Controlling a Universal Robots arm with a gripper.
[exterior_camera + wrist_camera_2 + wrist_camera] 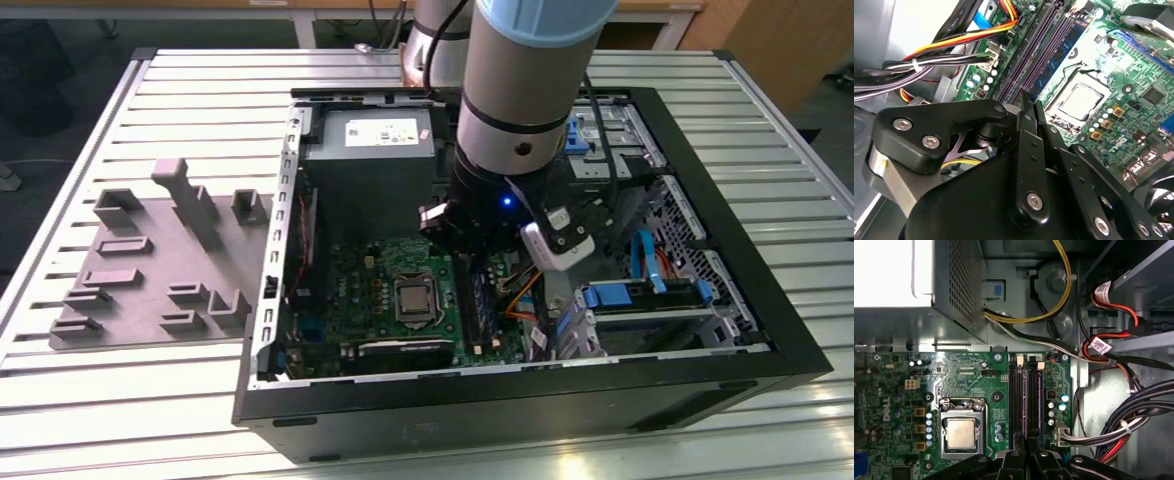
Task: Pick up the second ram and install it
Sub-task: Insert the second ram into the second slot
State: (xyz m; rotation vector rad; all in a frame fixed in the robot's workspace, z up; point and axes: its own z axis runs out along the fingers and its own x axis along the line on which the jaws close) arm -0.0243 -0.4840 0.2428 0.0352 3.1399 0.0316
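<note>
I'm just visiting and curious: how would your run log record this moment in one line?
gripper: down inside computer case | over RAM slots beside CPU socket | second ram: in slot | tray: bare

Gripper [1026,107] is low over the motherboard [1134,75], its black linkage converging above the long black memory slots [1026,55]. One blue-green ram [1061,50] sits seated in a slot beside them. Processor socket [1079,102] adjacent. Bundled cables [939,62] run alongside.

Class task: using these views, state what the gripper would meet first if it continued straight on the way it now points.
Most likely the memory slots on the motherboard: the gripper points down at them. How much depth remains is unclear.
</note>
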